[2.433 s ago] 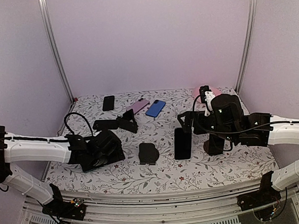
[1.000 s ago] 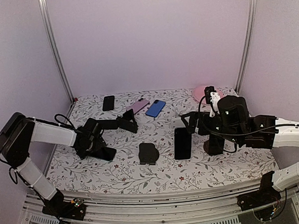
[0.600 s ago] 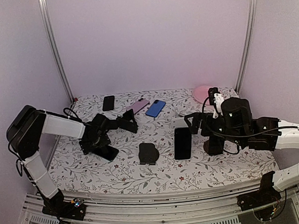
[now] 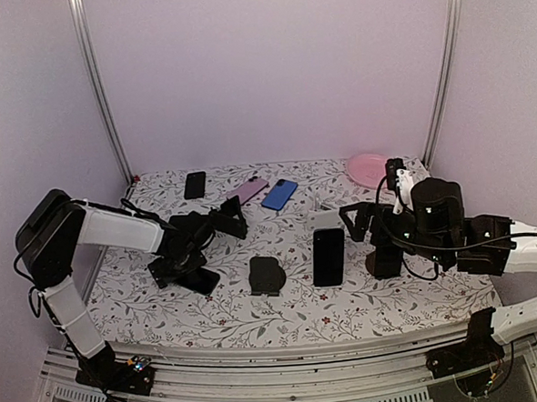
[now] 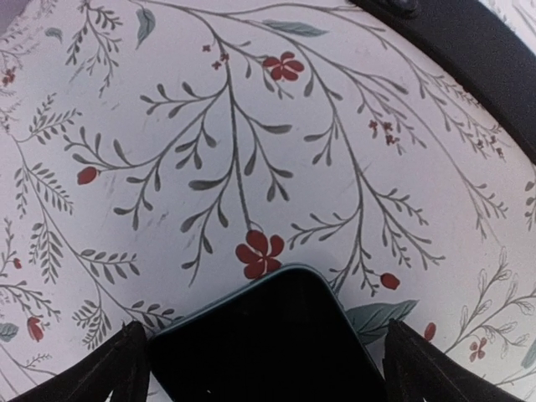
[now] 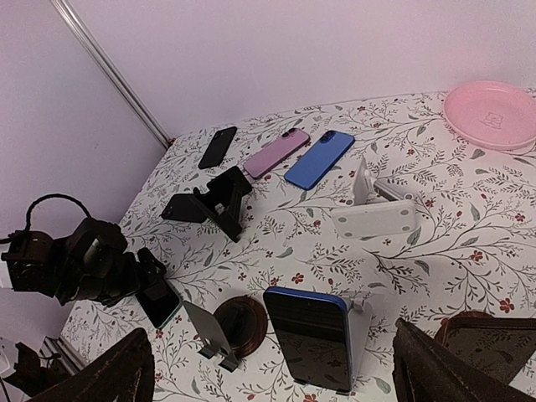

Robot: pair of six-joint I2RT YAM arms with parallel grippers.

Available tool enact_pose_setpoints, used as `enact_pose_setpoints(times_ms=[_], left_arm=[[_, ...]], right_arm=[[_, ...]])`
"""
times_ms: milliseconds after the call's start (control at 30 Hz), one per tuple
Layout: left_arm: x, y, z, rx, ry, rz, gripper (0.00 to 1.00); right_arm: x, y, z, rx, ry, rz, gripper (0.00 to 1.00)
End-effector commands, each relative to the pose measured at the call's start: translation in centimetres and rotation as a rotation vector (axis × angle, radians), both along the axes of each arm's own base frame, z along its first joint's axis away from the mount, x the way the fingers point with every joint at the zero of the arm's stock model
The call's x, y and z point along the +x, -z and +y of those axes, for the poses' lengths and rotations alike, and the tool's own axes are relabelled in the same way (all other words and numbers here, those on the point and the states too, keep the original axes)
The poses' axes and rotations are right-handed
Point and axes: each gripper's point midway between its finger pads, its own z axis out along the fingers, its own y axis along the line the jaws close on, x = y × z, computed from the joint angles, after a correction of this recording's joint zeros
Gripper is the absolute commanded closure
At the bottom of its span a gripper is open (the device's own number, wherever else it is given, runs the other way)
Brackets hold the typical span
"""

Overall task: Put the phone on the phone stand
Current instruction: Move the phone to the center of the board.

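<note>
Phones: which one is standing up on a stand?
The black-screened phone with the blue edge, leaning upright on the white stand mid-table. The pink phone, bright blue phone and black phone at the back all lie flat.

Top external sits high behind the arm bases and looks down over the floral table (image 4: 294, 313). Left wrist: very close, facing down onto the corner of a dark phone (image 5: 268, 343). Right wrist: raised, wide, looking across; it shares that phone and the table with top.
</note>
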Motion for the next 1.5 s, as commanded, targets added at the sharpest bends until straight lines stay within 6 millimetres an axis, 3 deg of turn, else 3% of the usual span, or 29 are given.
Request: enact_pose_setpoints(times_ms=[0,267,667,933,1067,1333,1400,1467], left_arm=[[-3.6,2.0,0.5,-0.028,-0.072,0.120,0.03],[-5.8,1.6,0.3,-0.057,-0.223,0.124,0.03],[-4.5,0.3,-0.3,-0.110,-0.273,0.064,0.04],[-3.8,1.6,-0.2,-0.089,-0.245,0.106,0.22],[-2.4,2.0,-0.1,-0.068,-0.210,0.113,0.24],[4.3,1.6,0.0,-0.030,0.014,0.065,0.28],[5.4,1.0,0.6,0.003,0.052,0.064,0.24],[5.8,0.3,1.0,0.021,0.068,0.058,0.13]], right_arm=[[-0.3,-0.1,-0.9,0.031,0.014,-0.002,0.01],[-0.3,-0.4,-0.6,0.033,0.005,-0.004,0.01],[-0.2,-1.1,-0.7,0.017,0.002,-0.012,0.01],[-0.2,-1.1,-0.7,0.017,0.002,-0.010,0.01],[-0.2,-1.3,-0.6,0.023,0.001,-0.011,0.01],[-0.3,-1.4,-1.0,0.019,0.010,-0.014,0.01],[-0.4,-1.4,-1.1,0.017,0.012,-0.014,0.01],[-0.4,-1.4,-1.3,0.019,0.017,-0.012,0.01]])
